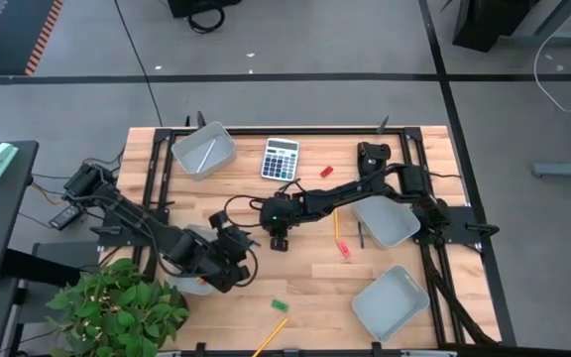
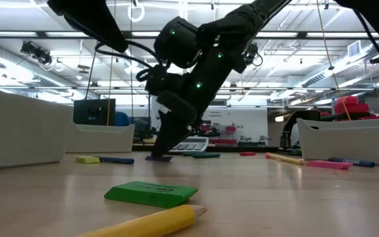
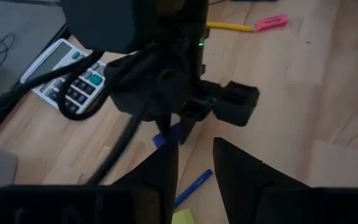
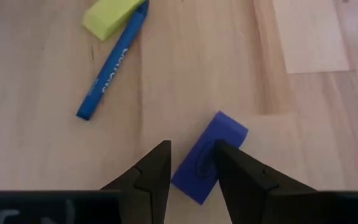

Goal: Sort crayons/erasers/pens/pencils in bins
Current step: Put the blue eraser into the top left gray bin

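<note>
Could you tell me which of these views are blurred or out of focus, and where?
Low view: the green eraser and the pencil nearest the lens are soft, as is the room behind. Left wrist view: dim and blurred throughout, the right gripper a dark mass. Right wrist view: the blue eraser and blue crayon are sharp. High view: evenly lit.

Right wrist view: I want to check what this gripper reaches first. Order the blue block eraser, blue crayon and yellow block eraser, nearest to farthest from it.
1. Blue block eraser: between the right gripper's open fingers.
2. Blue crayon: farther out on the wood.
3. Yellow block eraser: farthest, touching the crayon's far end.
</note>
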Controlling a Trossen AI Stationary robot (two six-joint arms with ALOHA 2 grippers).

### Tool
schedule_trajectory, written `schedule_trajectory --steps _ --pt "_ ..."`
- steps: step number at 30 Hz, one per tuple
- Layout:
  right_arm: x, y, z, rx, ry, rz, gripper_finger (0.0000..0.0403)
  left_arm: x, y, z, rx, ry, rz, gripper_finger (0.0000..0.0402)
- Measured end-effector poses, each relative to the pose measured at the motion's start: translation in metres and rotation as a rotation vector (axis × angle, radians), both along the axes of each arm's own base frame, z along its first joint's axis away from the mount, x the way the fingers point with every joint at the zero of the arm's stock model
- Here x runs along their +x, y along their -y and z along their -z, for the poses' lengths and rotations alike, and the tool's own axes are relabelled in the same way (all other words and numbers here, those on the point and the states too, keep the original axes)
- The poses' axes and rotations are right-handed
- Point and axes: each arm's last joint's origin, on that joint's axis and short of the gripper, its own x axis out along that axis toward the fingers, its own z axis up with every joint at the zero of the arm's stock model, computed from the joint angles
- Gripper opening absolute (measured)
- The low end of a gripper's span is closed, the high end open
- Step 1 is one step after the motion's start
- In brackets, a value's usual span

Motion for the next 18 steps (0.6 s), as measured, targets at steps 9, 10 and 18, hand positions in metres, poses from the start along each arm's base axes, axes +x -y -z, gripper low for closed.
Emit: schedule_trajectory --steps 9,10,18 --pt "-0.002 0.009 0.006 0.009 -0.044 0.02 0.0128 -0.005 0.009 0.0 -0.039 0.027 0.001 0.0107" --pt "-0.003 0.011 0.006 0.013 -0.048 0.022 0.0125 -0.005 0.01 0.0 -0.039 0.027 0.004 0.0107" --pt "-0.005 0.02 0.004 0.027 -0.057 0.034 0.0107 -0.005 0.01 0.0 -0.055 0.037 -0.009 0.0107"
